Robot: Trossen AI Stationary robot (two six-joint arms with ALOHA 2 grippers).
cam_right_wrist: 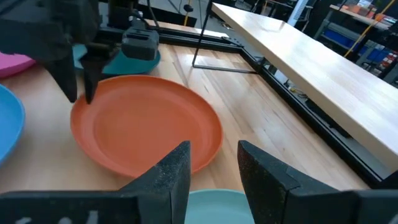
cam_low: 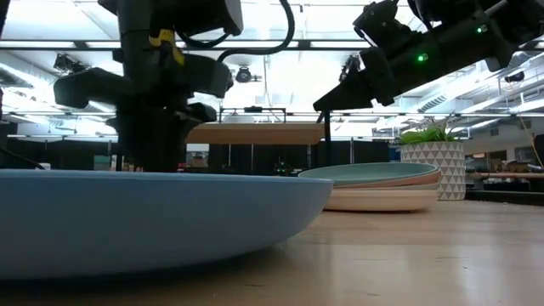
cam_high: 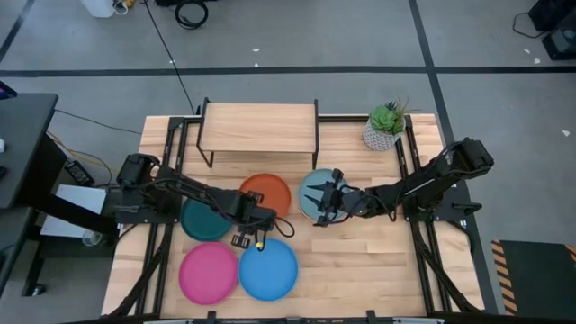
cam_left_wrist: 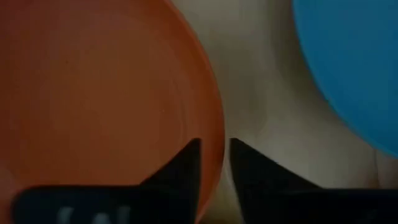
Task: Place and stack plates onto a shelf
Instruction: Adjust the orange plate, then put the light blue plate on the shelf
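The orange plate [cam_high: 266,192] lies flat on the tabletop in front of the shelf [cam_high: 261,126]. My left gripper [cam_left_wrist: 216,152] points down at that plate's near rim, open, with one finger over the plate and one outside it. My right gripper [cam_right_wrist: 214,155] hovers open and holds nothing, a little above a stack of plates [cam_low: 374,183] topped by a pale teal plate [cam_high: 317,191]. The dark teal [cam_high: 203,220], pink [cam_high: 208,273] and blue [cam_high: 268,268] plates lie flat nearer the front edge. My left gripper stands astride the orange plate's near rim [cam_left_wrist: 214,134] from above, its fingers [cam_right_wrist: 89,93] apart. Table shows between the rim and the outer finger. Whether either finger touches the rim I cannot tell. The plate rests flat on the table.
A potted plant [cam_high: 387,126] stands at the far right beside the shelf. A black rail runs along the table's back edge under the shelf's rear. Bare wood lies at the near right of the table.
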